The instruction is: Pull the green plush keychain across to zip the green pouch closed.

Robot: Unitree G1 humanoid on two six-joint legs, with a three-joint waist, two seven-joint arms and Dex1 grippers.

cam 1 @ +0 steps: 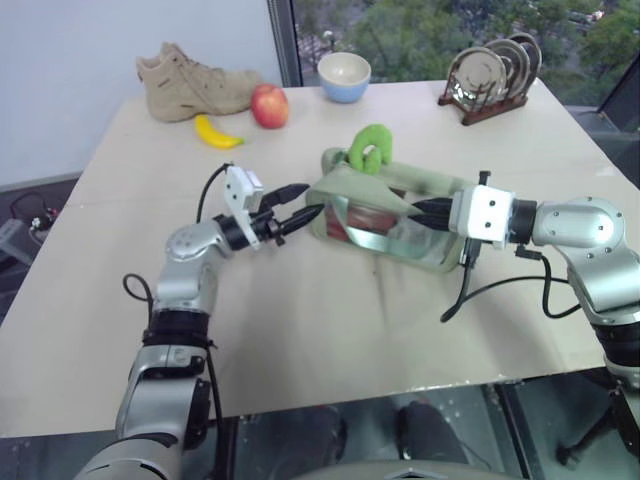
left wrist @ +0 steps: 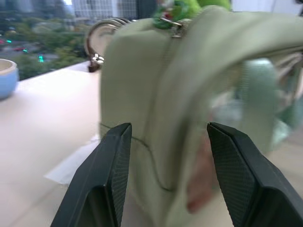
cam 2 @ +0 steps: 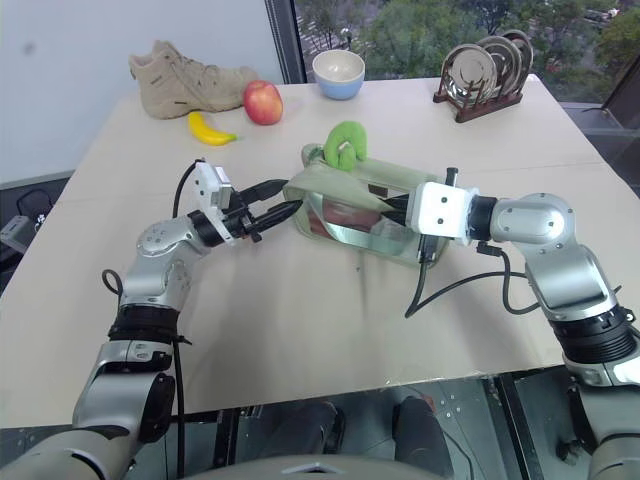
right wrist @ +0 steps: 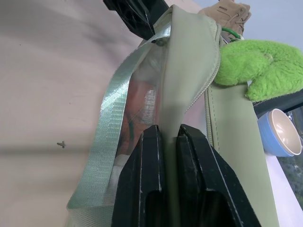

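The green pouch, pale sage fabric with clear plastic sides and a mint ribbon strap, lies lengthwise on the table, reddish contents showing through. The green plush keychain, bright lime and fuzzy, sits atop its far end.

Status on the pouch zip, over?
Right gripper shut on pouch top edge. Left gripper open at the pouch's other end, gripping nothing. Keychain on top of pouch, untouched. Nothing blocking.
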